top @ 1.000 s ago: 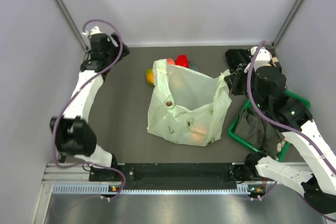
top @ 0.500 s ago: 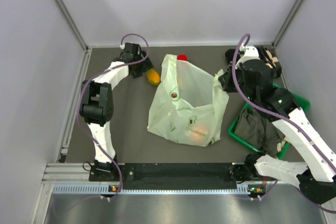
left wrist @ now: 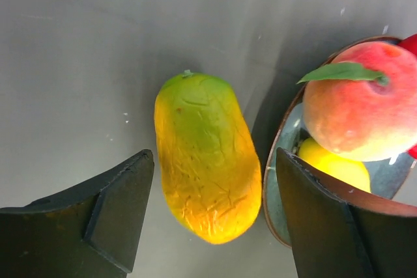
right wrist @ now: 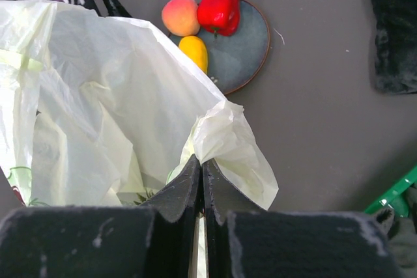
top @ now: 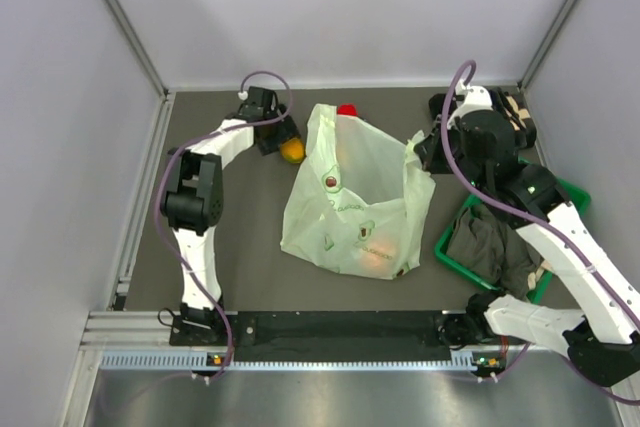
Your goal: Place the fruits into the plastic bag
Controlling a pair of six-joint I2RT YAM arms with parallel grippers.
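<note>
1. The left claw (left wrist: pixel 214 161) had moved in over the past half second. It stood wide open, one finger on each side of the elongated yellow-orange mango with a green end (left wrist: pixel 195 128), not gripping it.
2. The right claw (right wrist: pixel 201 168) stayed pinched shut on the top edge of the large pale green translucent plastic bag (right wrist: pixel 98 115), holding that side up as before.
3. The mango lay flat on the dark grey table (top: pixel 250 237), just beside the rim of the round grey plate (left wrist: pixel 270 174).
4. The plate carried a peach-coloured round fruit with a leaf (left wrist: pixel 358 109), a yellow piece (left wrist: pixel 329 167) and a glossy red fruit (right wrist: pixel 220 8).
5. The bag stood open mid-table, close to the mango's right.
6. Bare table lay on the mango's left. The green basket (top: pixel 445 252) of dark clothes (top: pixel 490 242) sat beside the bag's right edge.
</note>
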